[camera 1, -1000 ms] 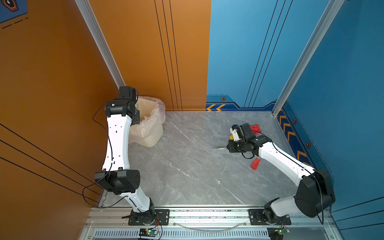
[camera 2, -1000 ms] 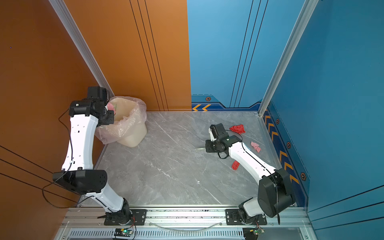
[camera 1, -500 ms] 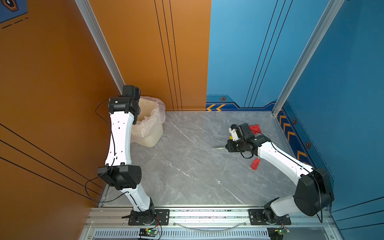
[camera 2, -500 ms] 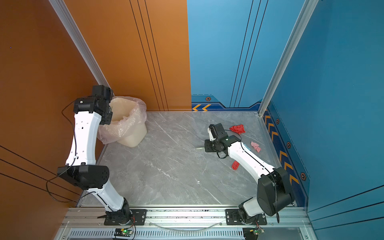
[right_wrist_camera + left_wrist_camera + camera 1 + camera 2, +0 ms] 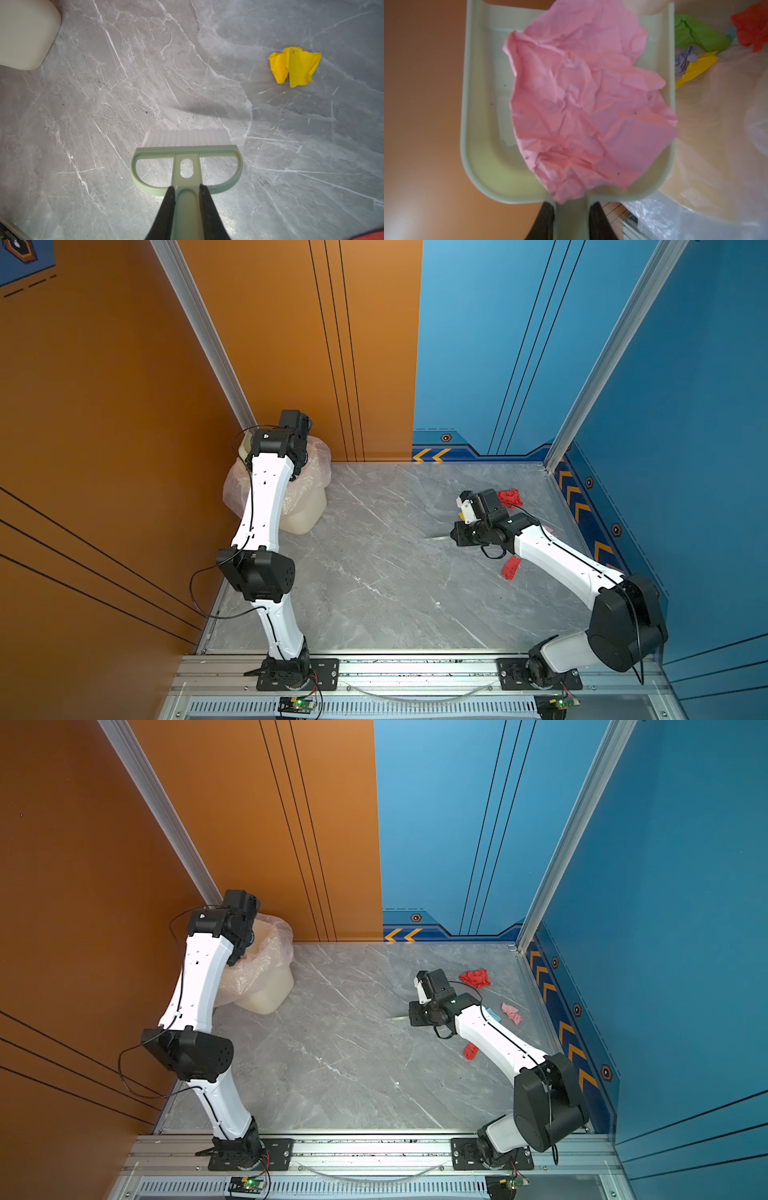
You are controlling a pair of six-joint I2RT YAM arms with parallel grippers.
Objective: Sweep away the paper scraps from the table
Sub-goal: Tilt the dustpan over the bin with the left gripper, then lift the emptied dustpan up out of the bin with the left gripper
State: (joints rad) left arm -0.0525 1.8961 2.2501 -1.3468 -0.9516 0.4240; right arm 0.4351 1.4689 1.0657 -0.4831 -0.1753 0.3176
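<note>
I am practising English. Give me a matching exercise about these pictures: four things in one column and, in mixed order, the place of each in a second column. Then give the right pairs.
Things
1. dustpan
2. brush
3. big pink sheet
4. green paper

Places
A. held in the right gripper
B. inside the bin
C. held in the left gripper
D. lying in the dustpan

Pairs: 1-C, 2-A, 3-D, 4-B
</note>
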